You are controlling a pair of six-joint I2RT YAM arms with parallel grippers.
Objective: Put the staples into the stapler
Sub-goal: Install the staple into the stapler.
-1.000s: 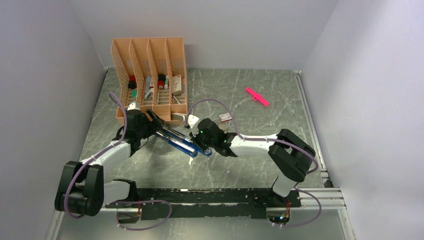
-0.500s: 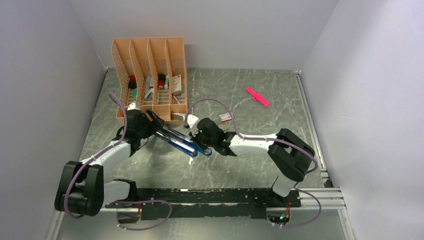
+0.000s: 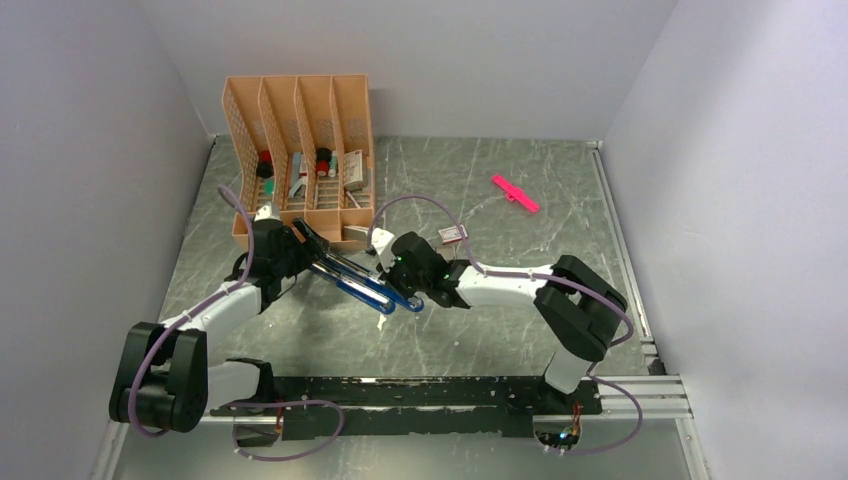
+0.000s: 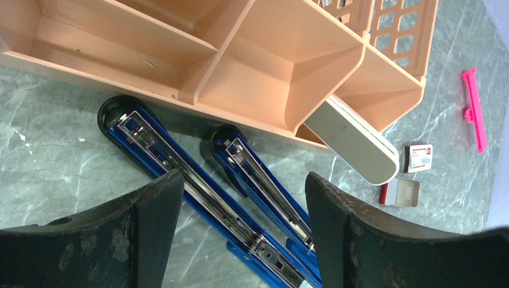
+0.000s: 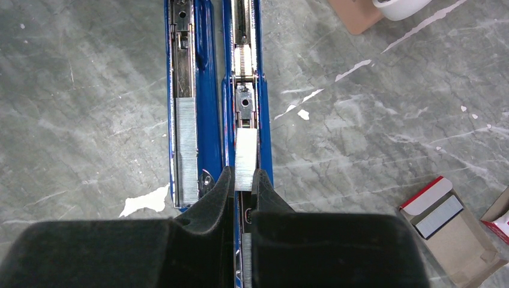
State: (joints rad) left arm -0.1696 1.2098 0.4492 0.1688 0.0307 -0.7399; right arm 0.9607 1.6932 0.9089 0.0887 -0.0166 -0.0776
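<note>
Two long blue staplers lie open on the table, side by side, in front of the organiser. My right gripper point(image 5: 243, 178) is shut on a short silvery strip of staples point(image 5: 246, 157), held over the right stapler's metal channel point(image 5: 243, 36). Another strip of staples point(image 5: 186, 150) lies in the left stapler. My left gripper point(image 4: 240, 186) is open, its fingers astride both staplers without touching them. In the top view the left gripper point(image 3: 297, 245) is at the staplers' far end and the right gripper point(image 3: 393, 277) at their near end.
The staple box point(image 3: 452, 235) lies open behind the right gripper, with its pink-and-white sleeve point(image 4: 420, 157) and its tray of staples point(image 5: 441, 219). An orange desk organiser point(image 3: 300, 150) stands at the back left, a white case point(image 4: 357, 141) against it. A pink plastic stick point(image 3: 515, 193) lies far right.
My right gripper has stayed in place with the strip of staples. The left arm and the staplers have not moved.
</note>
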